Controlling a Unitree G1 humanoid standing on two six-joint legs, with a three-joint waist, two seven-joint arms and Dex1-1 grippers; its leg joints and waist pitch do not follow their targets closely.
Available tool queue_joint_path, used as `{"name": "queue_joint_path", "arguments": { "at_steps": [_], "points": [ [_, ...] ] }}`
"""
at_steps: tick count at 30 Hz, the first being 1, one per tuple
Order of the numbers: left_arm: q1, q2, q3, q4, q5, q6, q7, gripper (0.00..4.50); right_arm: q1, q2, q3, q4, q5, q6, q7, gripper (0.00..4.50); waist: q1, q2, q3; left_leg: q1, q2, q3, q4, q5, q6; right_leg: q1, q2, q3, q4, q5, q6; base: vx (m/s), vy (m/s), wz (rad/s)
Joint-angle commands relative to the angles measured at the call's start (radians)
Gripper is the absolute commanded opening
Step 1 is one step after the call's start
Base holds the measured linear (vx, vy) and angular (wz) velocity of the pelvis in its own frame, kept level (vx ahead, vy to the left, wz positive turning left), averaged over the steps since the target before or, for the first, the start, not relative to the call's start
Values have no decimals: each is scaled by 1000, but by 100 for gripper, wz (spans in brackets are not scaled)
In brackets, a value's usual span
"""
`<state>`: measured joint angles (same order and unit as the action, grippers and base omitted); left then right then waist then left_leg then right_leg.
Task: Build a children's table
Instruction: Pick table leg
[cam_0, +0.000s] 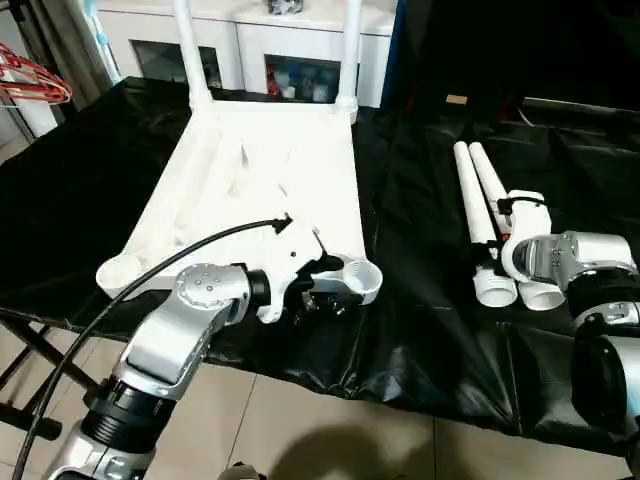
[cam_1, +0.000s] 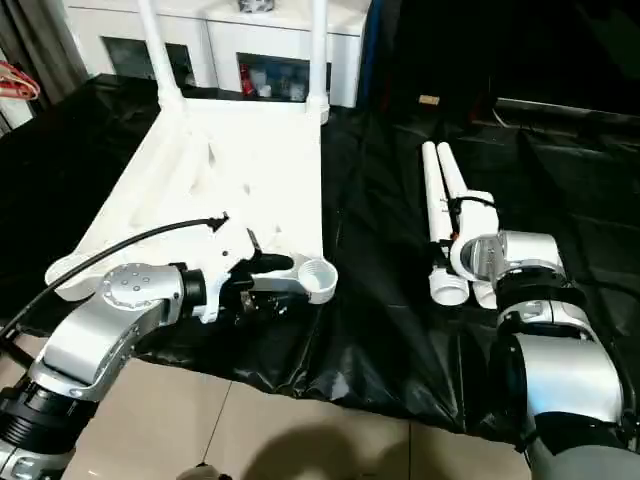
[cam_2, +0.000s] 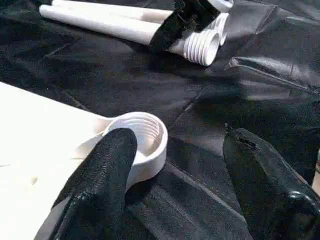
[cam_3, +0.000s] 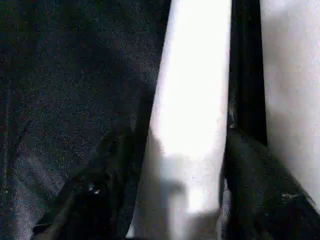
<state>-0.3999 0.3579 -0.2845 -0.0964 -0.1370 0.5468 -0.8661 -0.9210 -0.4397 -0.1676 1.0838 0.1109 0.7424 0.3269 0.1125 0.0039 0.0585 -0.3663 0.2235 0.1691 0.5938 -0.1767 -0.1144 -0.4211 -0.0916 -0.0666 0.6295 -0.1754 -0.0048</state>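
The right claw (cam_3: 187, 200) has its two black fingers on either side of a white leg (cam_3: 192, 100), close against it; it looks clamped on that leg, near the threaded end. A second loose leg (cam_0: 498, 195) lies just beside the held one, both on the black sheet (cam_0: 420, 330) that covers the tabletop, well apart from the top (cam_0: 255, 190).

The left claw (cam_2: 175, 175) is spread wide, one finger (cam_2: 102, 175) against the rim of the near corner socket (cam_2: 142, 137) of the upturned top, the other finger out over the sheet. It grips nothing.

The top lies ribbed side up, and two legs (cam_0: 185, 45) already stand in its far corners, in front of a white cabinet (cam_0: 270, 50). Two near sockets are empty.

So the job seems half done, and the step in hand is fetching the third leg. Next, I judge, the right arm must lift that leg, carry it across to the socket by the left claw, stand it upright with threads down and turn it in. The left claw should steady the top, or the top may slide on the slick sheet.
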Motion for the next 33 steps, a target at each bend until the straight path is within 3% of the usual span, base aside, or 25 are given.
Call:
{"name": "queue_joint_path", "arguments": {
  "at_steps": [1, 8, 11, 13, 14, 17, 22, 27, 30, 33],
  "points": [
    [-7, 13, -11, -24, -3, 9, -1, 323, -14, -5, 7, 27, -1, 16, 8, 260, 3, -19, -76, -3, -13, 18, -55, -141, 12, 66, -29, 28, -67, -181, -202, 0, 0, 0],
    [-15, 12, -1, -20, -5, 8, 8, 362, -16, -7, -19, 81, 9, -17, 4, 201, 4, -19, -77, -2, -12, 17, -56, -149, 8, 64, -30, 27, -67, -193, -202, 0, 0, 0],
    [-33, -13, 32, 6, -16, 3, 39, 393, -16, -5, -53, 82, 34, -47, 1, 195, 4, -20, -76, -3, -13, 17, -56, -158, 4, 64, -30, 27, -68, -194, -202, 0, 0, 0],
    [-61, -45, 63, 44, -25, -5, 78, 401, -13, 4, -85, 59, 72, -88, 41, 192, 7, -12, -77, -2, -14, 16, -55, -170, 5, 64, -30, 27, -69, -191, -204, 0, 0, 0],
    [-61, -45, 63, 44, -25, -5, 78, 409, -13, 4, -85, 59, 72, -88, 41, 191, 7, -17, -79, -3, -15, 16, -54, -168, 9, 67, -29, 26, -68, -185, -204, 0, 0, 0],
    [-91, -89, 93, 79, -45, -4, 117, 440, -5, 17, -112, 21, 117, -84, 108, 191, 10, -18, -80, -5, -14, 16, -53, -149, 24, 68, -30, 26, -66, -154, -214, 0, 0, 0],
    [-205, -251, 177, 207, -94, 31, 268, 450, 62, 55, -146, -157, 235, -12, 300, 191, 22, -26, -83, -7, -12, 16, -49, -115, 53, 73, -28, 24, -62, -104, -230, 0, 0, 0],
    [-267, -348, 245, 278, -167, 85, 329, 450, 163, 84, -106, -380, 315, 21, 412, 190, 48, -27, -81, -4, -14, 19, -47, -97, 71, 71, -30, 27, -69, -111, -220, 0, 0, 0],
    [-349, -433, 346, 401, -239, 129, 416, 450, 281, 120, -75, -639, 410, 66, 500, 190, 58, -25, -84, -2, -12, 14, -48, -96, 76, 72, -29, 28, -68, -107, -205, 0, 0, 0],
    [-400, -470, 408, 477, -280, 145, 473, 450, 337, 140, -68, -772, 471, 108, 541, 190, 67, -26, -81, -2, -13, 12, -52, -120, 69, 71, -32, 27, -77, -154, -193, 0, 0, 0]
  ]
}}
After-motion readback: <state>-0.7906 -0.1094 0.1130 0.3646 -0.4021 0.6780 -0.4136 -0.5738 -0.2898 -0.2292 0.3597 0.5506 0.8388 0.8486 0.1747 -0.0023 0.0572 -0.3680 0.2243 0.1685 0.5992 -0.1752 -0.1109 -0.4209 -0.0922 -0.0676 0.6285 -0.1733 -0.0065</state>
